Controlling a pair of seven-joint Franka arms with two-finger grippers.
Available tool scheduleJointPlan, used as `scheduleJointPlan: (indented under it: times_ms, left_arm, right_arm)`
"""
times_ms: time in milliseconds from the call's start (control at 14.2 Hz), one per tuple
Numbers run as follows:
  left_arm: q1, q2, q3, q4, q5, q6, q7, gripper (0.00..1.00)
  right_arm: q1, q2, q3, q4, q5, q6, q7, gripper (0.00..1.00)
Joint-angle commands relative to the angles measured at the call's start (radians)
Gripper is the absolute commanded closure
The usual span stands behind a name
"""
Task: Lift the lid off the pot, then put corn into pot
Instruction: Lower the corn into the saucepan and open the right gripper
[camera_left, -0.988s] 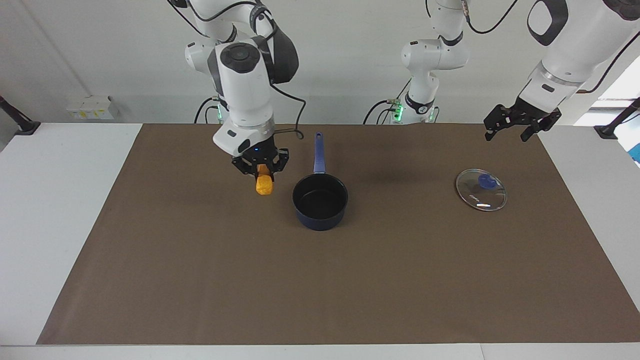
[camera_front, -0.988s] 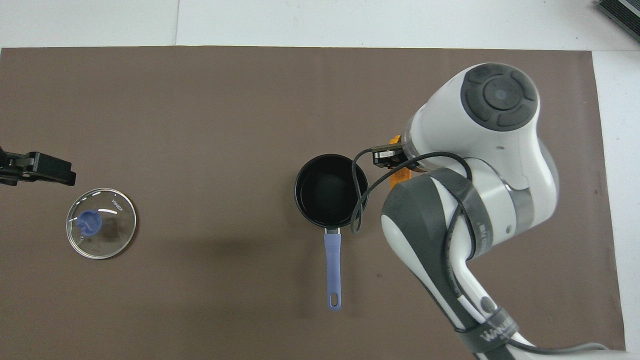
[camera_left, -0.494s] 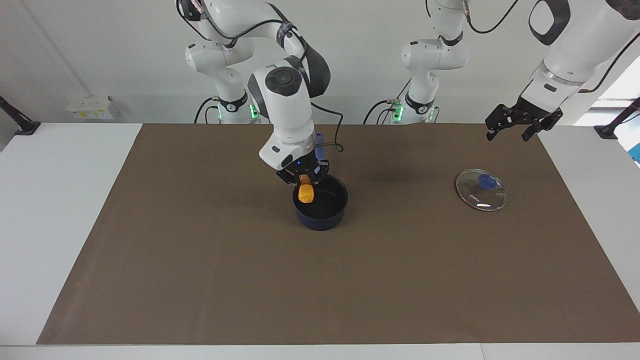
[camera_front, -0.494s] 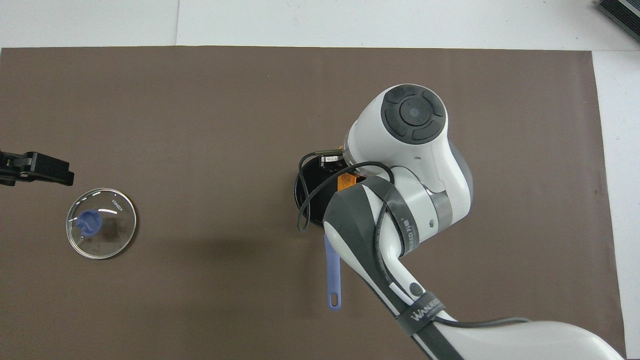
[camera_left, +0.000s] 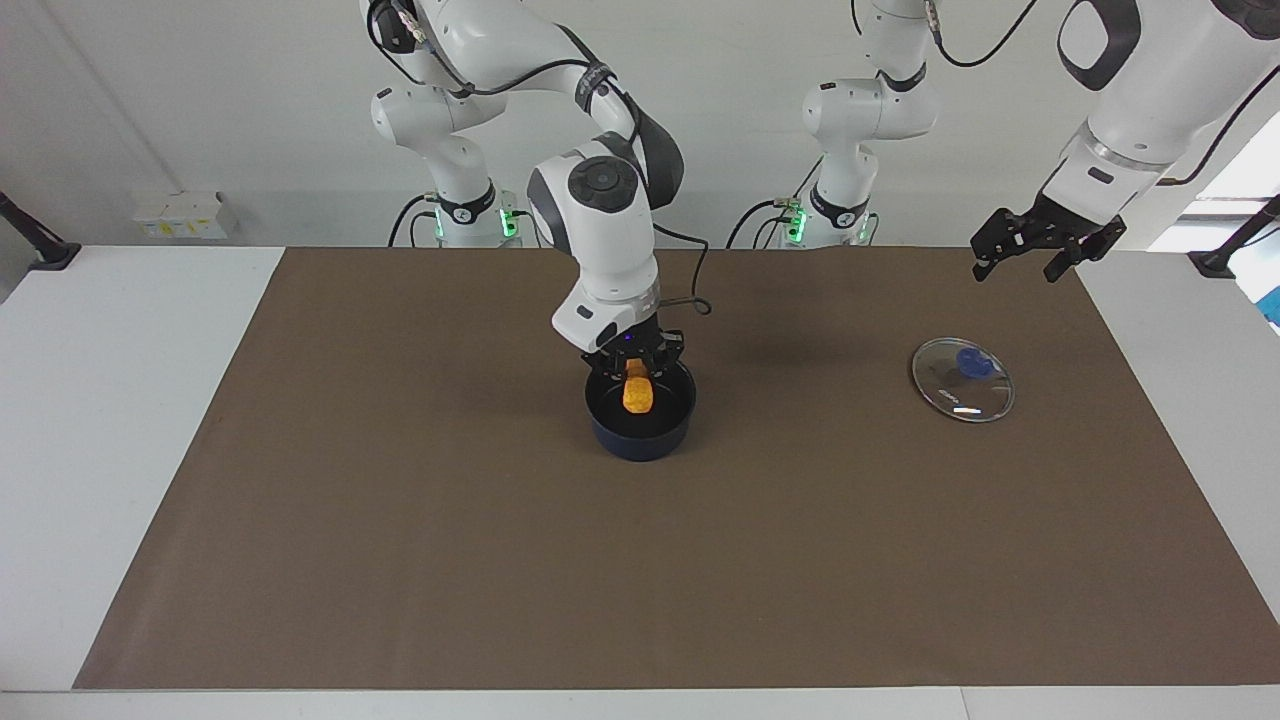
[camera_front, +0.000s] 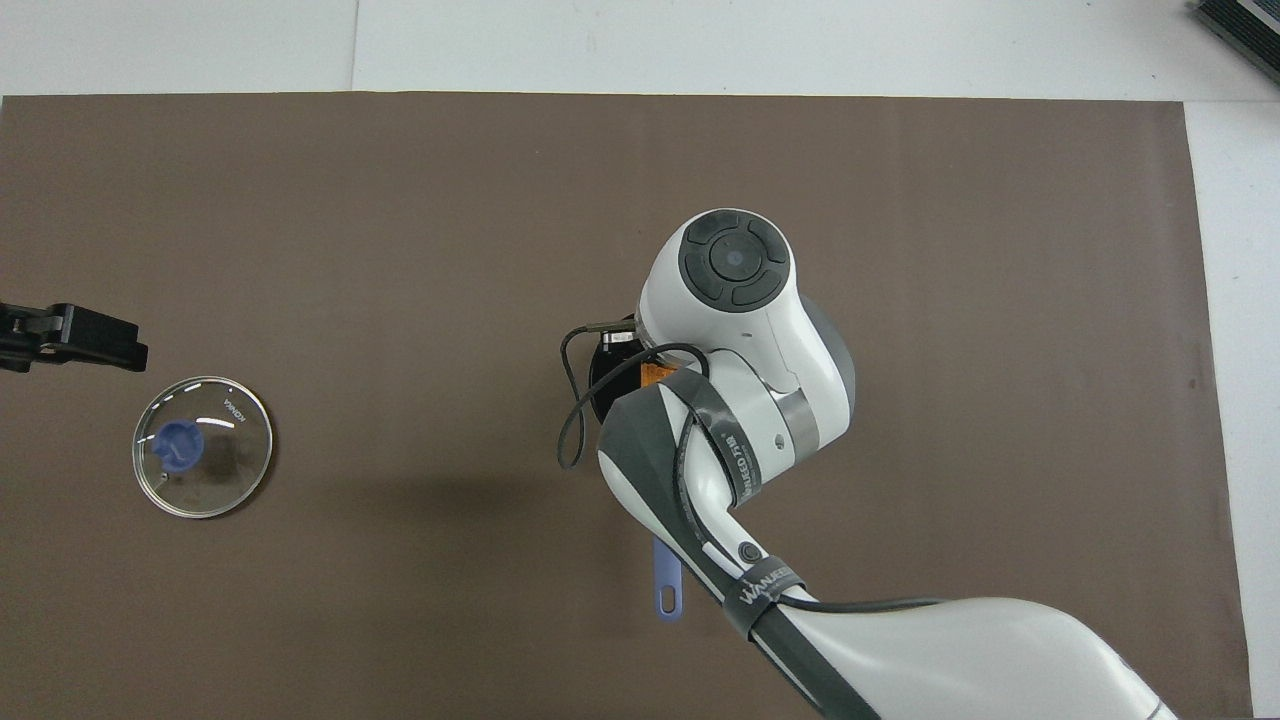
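**Now the corn hangs over the pot**

Right now the corn (camera_left: 637, 396) hangs just above the open pot (camera_left: 640, 415), pointing down into its black inside. It looks to be at the pot's mouth, not resting on the bottom yet. The right gripper (camera_left: 636, 372) is pinching the top end of the corn. In the overhead view the right arm covers most of the pot, and only a bit of orange and the pot's long blue handle (camera_front: 667, 585) show.

The pot sits near the middle of the brown mat (camera_left: 400, 560). The lid (camera_left: 962, 378) is already off. It lies flat on the mat, well apart from the pot, toward the left arm's end of the table. Its blue knob (camera_front: 181, 445) points up.

The left gripper (camera_left: 1035, 250) waits up in the air over the mat's edge, near the lid, with its claw spread wide and holding nothing.

So the lid step is done, and the corn step is nearly done. I think the next move is for the right gripper to let go so the corn drops in. It should keep the corn inside the rim, so it does not bump the side and roll out.
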Motion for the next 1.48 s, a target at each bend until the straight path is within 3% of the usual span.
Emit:
scheduleJointPlan:
  times_ms: [0, 564, 635, 705, 846, 1129, 1411]
  left_arm:
    - [0.003, -0.026, 0.000, -0.022, 0.012, -0.002, 0.004, 0.00]
    - [0.003, -0.026, 0.000, -0.022, 0.012, -0.002, 0.004, 0.00]
    - [0.003, -0.026, 0.000, -0.022, 0.012, -0.002, 0.004, 0.00]
    - [0.001, -0.026, 0.000, -0.022, 0.012, -0.002, 0.004, 0.00]
    - [0.003, -0.026, 0.000, -0.022, 0.012, -0.002, 0.004, 0.00]
    - [0.003, -0.026, 0.000, -0.022, 0.012, -0.002, 0.004, 0.00]
    - [0.003, -0.026, 0.000, -0.022, 0.012, -0.002, 0.004, 0.00]
  right_arm:
    - [-0.002, -0.001, 0.000, -0.035, 0.011, 0.029, 0.003, 0.94]
    - [0.000, 0.005, 0.002, -0.080, 0.013, 0.072, 0.000, 0.60]
    - [-0.002, 0.005, 0.002, -0.083, 0.013, 0.076, 0.000, 0.50]
    - [-0.002, 0.004, 0.002, -0.084, 0.014, 0.080, 0.000, 0.28]
    - [-0.002, 0.005, 0.000, -0.083, 0.013, 0.080, 0.002, 0.00]
    - [-0.009, -0.022, -0.009, -0.071, -0.021, 0.073, 0.002, 0.00]
    - [-0.103, -0.159, -0.015, -0.069, -0.024, 0.017, -0.006, 0.00]
